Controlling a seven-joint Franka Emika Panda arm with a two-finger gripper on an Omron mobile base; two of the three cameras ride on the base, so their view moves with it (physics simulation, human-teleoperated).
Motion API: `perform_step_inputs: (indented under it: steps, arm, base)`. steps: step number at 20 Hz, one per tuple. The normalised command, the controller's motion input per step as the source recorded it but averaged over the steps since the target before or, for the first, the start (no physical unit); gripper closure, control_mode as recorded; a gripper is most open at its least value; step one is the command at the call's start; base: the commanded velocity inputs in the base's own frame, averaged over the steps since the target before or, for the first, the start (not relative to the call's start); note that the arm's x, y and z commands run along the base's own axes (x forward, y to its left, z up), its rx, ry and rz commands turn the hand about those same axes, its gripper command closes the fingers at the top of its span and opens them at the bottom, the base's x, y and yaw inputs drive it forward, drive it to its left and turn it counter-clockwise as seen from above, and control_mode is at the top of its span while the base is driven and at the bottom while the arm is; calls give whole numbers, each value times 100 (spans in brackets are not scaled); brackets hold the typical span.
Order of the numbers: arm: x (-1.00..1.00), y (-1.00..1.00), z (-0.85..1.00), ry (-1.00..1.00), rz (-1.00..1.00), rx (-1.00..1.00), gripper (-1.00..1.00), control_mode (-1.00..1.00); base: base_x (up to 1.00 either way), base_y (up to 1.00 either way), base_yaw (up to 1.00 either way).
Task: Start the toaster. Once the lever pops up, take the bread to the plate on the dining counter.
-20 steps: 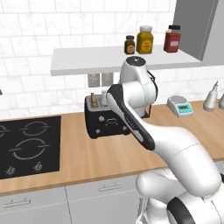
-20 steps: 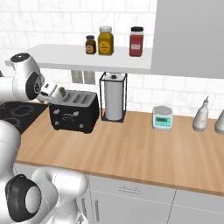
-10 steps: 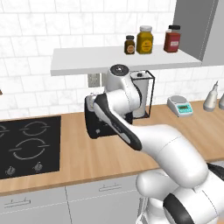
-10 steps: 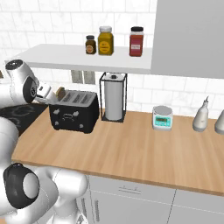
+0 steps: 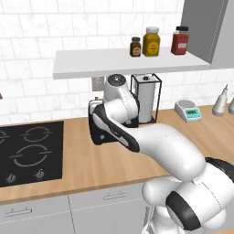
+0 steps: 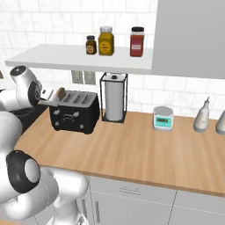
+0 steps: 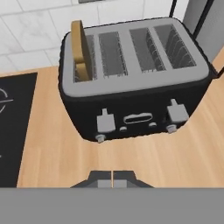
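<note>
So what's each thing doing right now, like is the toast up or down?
Thin tan-brown bread slice: upright in the toaster's end slot, sticking up.
Black boxy toaster: other three slots bare, levers up.
Robot gripper: jaws shut, holding nothing, in front of the toaster.

Domestic kitchen — wooden worktop against white tiled wall.
Black built-in hob (image 5: pixel 28 153), black four-slot toaster (image 6: pixel 74 112), jars on a white shelf (image 6: pixel 79 58).

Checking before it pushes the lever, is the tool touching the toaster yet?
Apart. In the hand view the shut tool hangs short of the toaster, bare counter showing between them.
</note>
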Motion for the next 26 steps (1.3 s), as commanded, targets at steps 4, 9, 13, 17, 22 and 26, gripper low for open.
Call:
perform_step_inputs:
  steps: [4, 9, 13, 17, 22, 26]
  arm:
    - [29, 0, -25, 0, 0, -1, 100, -100]
    - [24, 0, -27, 0, 0, -2, 100, -100]
    - [22, 0, -26, 0, 0, -1, 100, -100]
    - [23, 0, -22, 0, 0, -1, 100, -100]
    - [24, 0, -20, 0, 0, -1, 100, -100]
    - [23, 1, -20, 0, 0, -2, 100, -100]
  base:
    - [0, 0, 0]
    - [0, 0, 0]
    - [0, 0, 0]
    - [0, 0, 0]
    - [0, 0, 0]
    - [0, 0, 0]
